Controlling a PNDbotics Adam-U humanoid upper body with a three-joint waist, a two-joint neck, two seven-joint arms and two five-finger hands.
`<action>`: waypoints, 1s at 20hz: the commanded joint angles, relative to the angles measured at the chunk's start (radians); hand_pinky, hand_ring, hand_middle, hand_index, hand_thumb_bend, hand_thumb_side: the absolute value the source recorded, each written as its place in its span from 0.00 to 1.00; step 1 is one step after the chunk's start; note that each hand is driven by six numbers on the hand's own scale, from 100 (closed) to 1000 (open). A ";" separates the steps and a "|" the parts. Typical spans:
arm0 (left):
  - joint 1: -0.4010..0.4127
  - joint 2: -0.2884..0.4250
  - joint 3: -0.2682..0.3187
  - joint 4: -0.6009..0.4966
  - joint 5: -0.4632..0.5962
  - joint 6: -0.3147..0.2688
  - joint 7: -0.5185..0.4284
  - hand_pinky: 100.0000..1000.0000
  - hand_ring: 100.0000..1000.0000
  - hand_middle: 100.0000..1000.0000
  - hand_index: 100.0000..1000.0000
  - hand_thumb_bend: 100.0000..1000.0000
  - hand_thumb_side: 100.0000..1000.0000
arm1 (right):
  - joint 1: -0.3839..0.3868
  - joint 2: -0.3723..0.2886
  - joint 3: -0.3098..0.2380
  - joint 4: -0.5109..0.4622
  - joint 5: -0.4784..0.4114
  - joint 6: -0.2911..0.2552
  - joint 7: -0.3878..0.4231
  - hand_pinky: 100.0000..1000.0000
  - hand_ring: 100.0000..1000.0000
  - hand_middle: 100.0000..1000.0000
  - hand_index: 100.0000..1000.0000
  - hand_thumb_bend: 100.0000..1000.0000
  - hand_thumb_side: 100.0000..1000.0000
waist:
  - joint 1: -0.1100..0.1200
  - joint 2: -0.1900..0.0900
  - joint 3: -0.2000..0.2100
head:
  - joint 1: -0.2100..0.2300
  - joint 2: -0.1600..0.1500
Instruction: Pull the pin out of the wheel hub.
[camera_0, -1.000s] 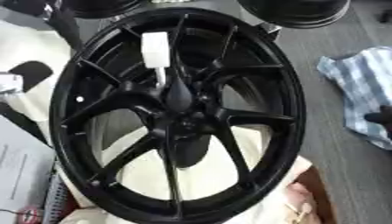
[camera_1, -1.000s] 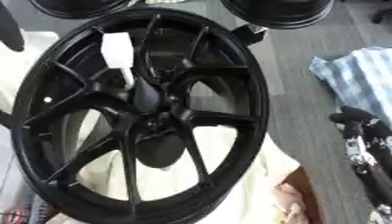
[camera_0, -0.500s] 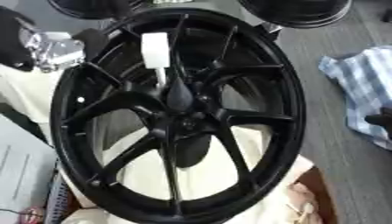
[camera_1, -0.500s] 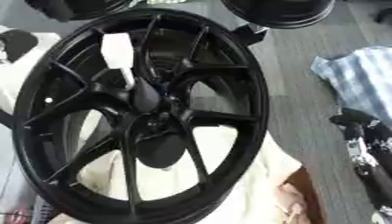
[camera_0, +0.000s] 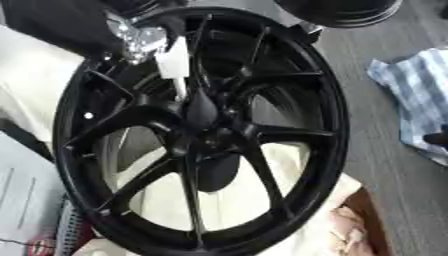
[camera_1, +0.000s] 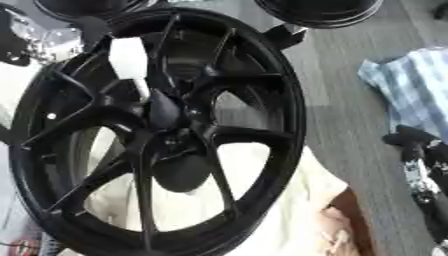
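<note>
The wheel hub (camera_0: 201, 135) lies flat on a pale cloth (camera_0: 39, 90) on the worktop, spokes up, filling most of both eye views. The pin (camera_1: 129, 57) stands in the hub's upper-left sector — a white block-shaped head with a thin stem running down toward the centre boss. It is seated; nothing has been drawn out yet.

What has changed: one second ago my left hand (camera_0: 131, 37) showed only at the far left edge of the left eye view; half a second ago it was at the rim's upper left; now it is over the rim and just beside the pin's head, on its left. The pin and hub have not shifted between the frames. I judge the approach nearly complete and the grasp not begun.

Left hand state: the silver and black parts are blurred, and I cannot tell whether the fingers are spread or curled. I see nothing held, and I cannot confirm contact with the pin.

My right hand (camera_1: 418, 155) shows at the right edge of the right eye view, idle, near a blue-checked cloth (camera_1: 407, 90) and well apart from the hub. Its fingers appear relaxed and hold nothing.

Next move, as I judge it: close on the white head, then pull along the stem's line — a sideways pull could bind the stem against a spoke.
</note>
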 joint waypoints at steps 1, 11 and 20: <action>-0.011 0.006 0.015 -0.009 -0.046 0.025 -0.038 0.93 0.89 0.82 0.94 0.17 0.61 | -0.007 -0.009 0.001 -0.020 0.008 0.006 0.002 1.00 0.76 0.63 0.77 0.00 0.57 | 0.000 -0.009 -0.003 | 0.011 -0.018; 0.013 0.011 0.032 -0.009 -0.140 0.016 -0.084 0.98 0.92 0.85 0.96 0.32 0.64 | -0.024 0.012 0.008 -0.020 0.026 0.023 0.000 1.00 0.75 0.62 0.77 0.00 0.60 | 0.001 0.022 -0.011 | 0.024 -0.028; 0.039 0.020 0.048 -0.009 -0.212 0.034 -0.079 0.98 0.93 0.86 0.96 0.28 0.56 | -0.033 0.031 0.012 -0.020 0.042 0.030 0.002 1.00 0.75 0.61 0.77 0.00 0.62 | -0.004 0.047 -0.013 | 0.037 -0.042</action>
